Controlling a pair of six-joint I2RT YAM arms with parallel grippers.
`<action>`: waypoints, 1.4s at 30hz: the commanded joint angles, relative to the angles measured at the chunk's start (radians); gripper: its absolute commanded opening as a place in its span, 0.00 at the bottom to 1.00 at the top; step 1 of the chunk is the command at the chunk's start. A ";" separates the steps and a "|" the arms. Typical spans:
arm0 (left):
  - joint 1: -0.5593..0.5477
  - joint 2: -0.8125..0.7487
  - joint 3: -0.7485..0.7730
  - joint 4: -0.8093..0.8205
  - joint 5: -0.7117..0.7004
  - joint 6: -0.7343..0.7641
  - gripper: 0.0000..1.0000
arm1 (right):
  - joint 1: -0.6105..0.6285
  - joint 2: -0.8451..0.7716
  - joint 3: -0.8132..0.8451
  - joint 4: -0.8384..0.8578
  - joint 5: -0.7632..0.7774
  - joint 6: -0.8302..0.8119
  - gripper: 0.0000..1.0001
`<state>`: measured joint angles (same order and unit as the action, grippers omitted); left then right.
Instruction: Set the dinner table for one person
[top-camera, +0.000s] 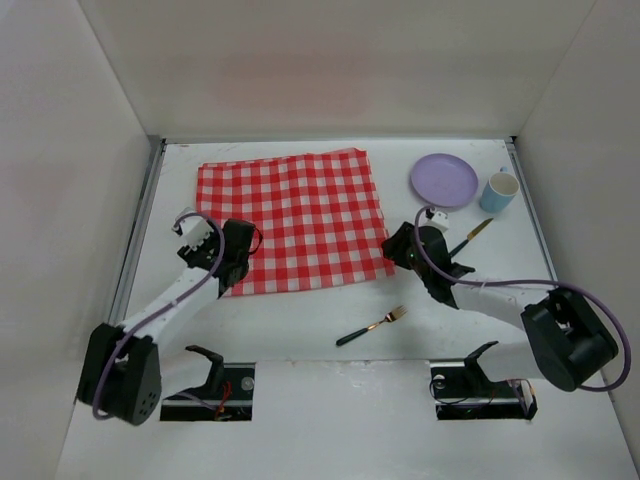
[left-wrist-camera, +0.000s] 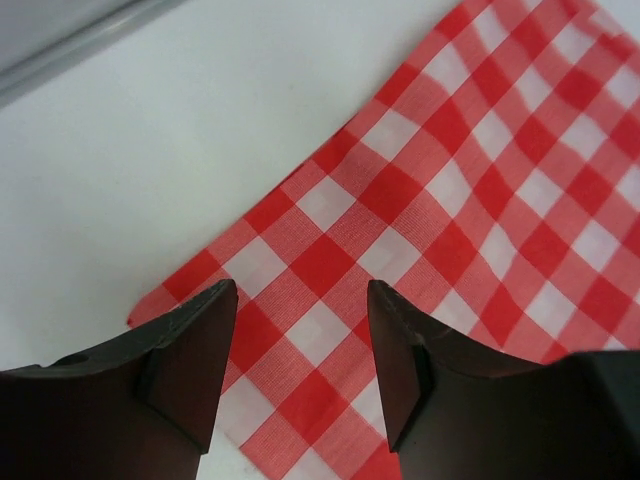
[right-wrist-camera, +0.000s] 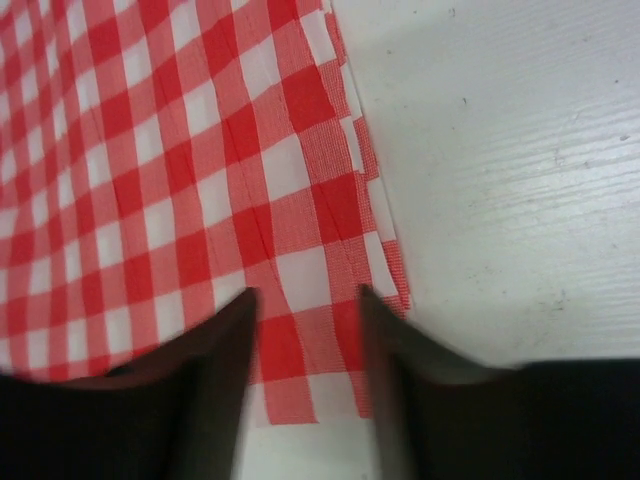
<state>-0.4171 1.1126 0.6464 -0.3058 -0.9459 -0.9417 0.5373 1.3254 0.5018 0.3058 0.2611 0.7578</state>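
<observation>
Left gripper (left-wrist-camera: 300, 300) first: jaws are spread wide with nothing between them, and they hover right over the near-left corner of the red-and-white checked fabric cloth (top-camera: 290, 220). In the left wrist view you can see checks through the gap, and the cloth lies flat there, not pinched.

Right gripper (right-wrist-camera: 307, 295): jaws are apart too, with a middling gap, parked above the cloth's near-right corner. The hem runs just beside the right-hand finger. The fingers look a bit blurry in the right wrist view, but the cloth looks flat under them and I can't see it being gripped.

Clock directions are from the overhead view, with the far wall at 12. The cloth is spread out roughly square, sitting toward 11 from the middle of the big matte-white dinner table (top-camera: 280, 320), which fills the floor between the white walls.

Off the cloth's far-right corner, toward 2, there's a round lilac plate (top-camera: 443, 180), and just beside that at 3 a light-blue cup with a white inside (top-camera: 499, 191). At 6 from the plate, near the right arm, lies a dark-handled, gold-tipped utensil (top-camera: 470, 238); I can't tell which kind. A gold fork with a dark handle (top-camera: 372, 325) lies on bare table at 5 from the cloth, angled, with its tines toward 2.
</observation>
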 joint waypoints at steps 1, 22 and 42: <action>0.112 0.090 0.015 0.256 0.165 0.073 0.52 | -0.012 0.026 0.060 -0.011 0.032 -0.025 0.60; 0.281 0.523 0.082 0.513 0.371 0.011 0.42 | -0.084 0.256 0.175 -0.059 -0.079 0.107 0.15; 0.087 0.550 0.141 0.505 0.360 0.024 0.43 | -0.227 0.063 0.047 -0.080 -0.054 0.092 0.06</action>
<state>-0.3077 1.7142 0.8227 0.1947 -0.5835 -0.9134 0.3241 1.4281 0.5644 0.2096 0.1951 0.8524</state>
